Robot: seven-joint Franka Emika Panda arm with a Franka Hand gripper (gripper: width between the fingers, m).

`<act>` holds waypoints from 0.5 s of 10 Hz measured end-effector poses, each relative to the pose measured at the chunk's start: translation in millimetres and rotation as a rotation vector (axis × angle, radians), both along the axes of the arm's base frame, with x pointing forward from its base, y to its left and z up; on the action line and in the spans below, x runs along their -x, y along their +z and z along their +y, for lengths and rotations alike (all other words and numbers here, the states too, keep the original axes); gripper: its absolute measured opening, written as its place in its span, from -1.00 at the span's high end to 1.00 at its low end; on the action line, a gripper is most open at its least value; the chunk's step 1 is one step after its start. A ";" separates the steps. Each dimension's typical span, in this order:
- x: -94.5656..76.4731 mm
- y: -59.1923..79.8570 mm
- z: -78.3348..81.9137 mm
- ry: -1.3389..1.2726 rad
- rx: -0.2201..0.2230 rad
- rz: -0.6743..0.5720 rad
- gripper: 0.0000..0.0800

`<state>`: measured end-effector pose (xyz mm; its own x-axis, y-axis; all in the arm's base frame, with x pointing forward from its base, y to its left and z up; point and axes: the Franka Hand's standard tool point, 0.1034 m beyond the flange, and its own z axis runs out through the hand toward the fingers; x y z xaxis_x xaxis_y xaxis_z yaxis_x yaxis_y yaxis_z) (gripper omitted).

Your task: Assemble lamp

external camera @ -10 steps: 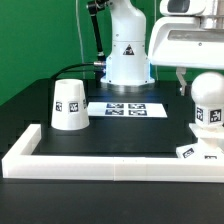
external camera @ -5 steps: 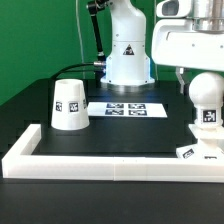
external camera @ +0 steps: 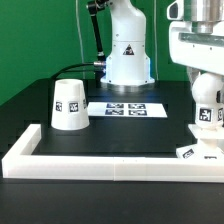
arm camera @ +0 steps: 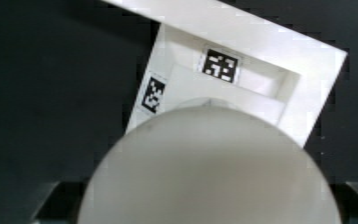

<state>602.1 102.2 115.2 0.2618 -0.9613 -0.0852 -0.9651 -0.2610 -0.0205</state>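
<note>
My gripper is shut on the round white bulb at the exterior view's right. It holds the bulb upright just above the low white base block, which lies by the front rail. In the wrist view the bulb fills the lower part between my gripper, and the base with two square tags lies beyond it. Whether the bulb touches the base is hidden. The tapered cone shade stands on the black table at the exterior view's left.
The marker board lies flat in the middle, in front of the arm's white pedestal. A long low white border rail runs along the front and turns back at the exterior view's left.
My gripper has turned about its vertical axis with the bulb in it and shifted slightly to the exterior view's right and down. The shade and base have not moved.
</note>
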 end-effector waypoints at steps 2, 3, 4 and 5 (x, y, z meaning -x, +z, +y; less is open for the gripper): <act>-1.2 -0.8 0.0 -0.138 -0.019 0.014 -0.45; -1.2 -0.7 0.2 -0.136 -0.018 0.014 -0.45; -1.2 -0.7 0.1 -0.133 -0.018 0.013 -0.46; -1.0 -1.0 0.4 -0.114 -0.018 0.012 -0.46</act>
